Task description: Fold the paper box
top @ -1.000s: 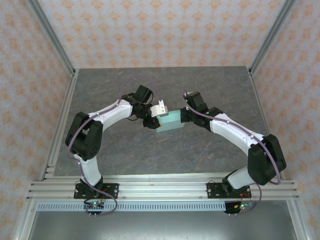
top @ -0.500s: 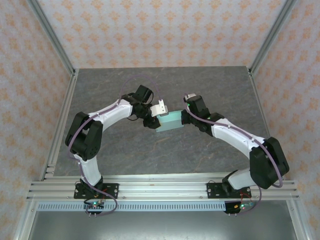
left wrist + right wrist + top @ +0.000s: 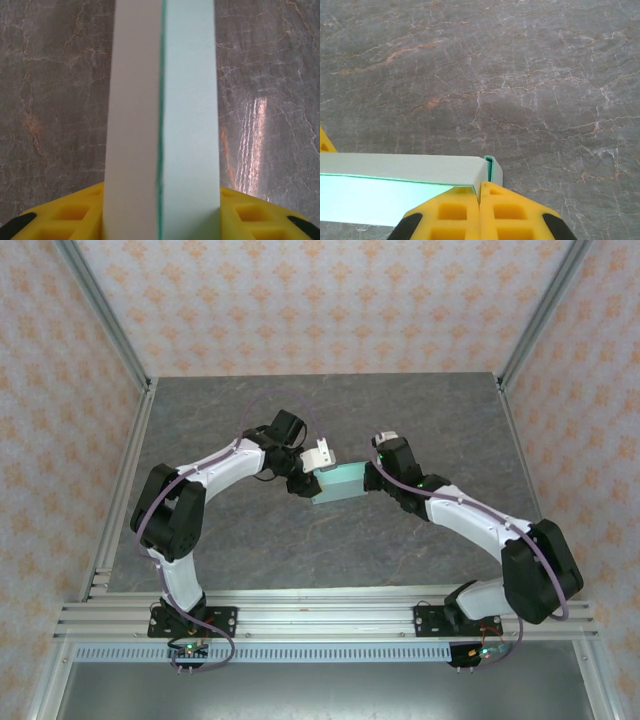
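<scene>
The right arm (image 3: 470, 525) has sunk toward the near edge — its elbow (the black joint at the right) sits nearer and slightly further right, the forearm flatter. The wrist has slid nearer too, the right gripper (image 3: 369, 477) still at the right end of the paper box (image 3: 338, 483).

The paper box (image 3: 395, 172) runs off the right wrist view's left edge.
</scene>
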{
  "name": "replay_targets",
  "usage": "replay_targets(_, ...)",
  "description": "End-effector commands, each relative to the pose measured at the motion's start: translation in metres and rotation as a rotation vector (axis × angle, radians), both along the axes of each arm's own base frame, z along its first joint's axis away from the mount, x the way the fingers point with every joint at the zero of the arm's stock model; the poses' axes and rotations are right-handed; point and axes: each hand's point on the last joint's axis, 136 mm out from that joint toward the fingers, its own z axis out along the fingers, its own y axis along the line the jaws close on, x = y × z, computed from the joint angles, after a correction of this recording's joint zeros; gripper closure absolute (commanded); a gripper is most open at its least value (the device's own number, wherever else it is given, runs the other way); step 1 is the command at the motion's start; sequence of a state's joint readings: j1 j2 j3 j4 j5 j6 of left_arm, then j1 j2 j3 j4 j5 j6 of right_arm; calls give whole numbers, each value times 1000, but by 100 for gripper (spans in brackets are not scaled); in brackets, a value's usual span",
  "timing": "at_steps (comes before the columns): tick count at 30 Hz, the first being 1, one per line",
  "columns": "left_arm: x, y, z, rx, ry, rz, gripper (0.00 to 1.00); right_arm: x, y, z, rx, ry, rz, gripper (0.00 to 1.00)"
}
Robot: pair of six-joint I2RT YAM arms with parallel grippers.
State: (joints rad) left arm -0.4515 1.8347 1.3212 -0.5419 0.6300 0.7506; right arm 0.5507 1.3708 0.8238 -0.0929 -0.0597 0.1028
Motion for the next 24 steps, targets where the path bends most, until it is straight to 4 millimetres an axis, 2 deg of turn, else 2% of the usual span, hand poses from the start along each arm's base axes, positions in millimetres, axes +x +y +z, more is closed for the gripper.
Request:
replay_targets(1,13,39,-6,113,24,198,50,-18,-26,-19,-100,98,-84,100)
replay_targets(9,13,33,13,45,6,223,35,-16,-19,-12,-89,90,-86,100)
replay_targets(13,9,31,22,11,-1,228,32,-14,-16,-7,-84,85,-85,100)
replay_targets(19,-1,35,43,-33,-17,275,31,-12,-15,3,-86,72,-86,100)
replay_targets(24,0,34,62,-98,-24,392,37,-12,-15,6,-88,71,-87,100)
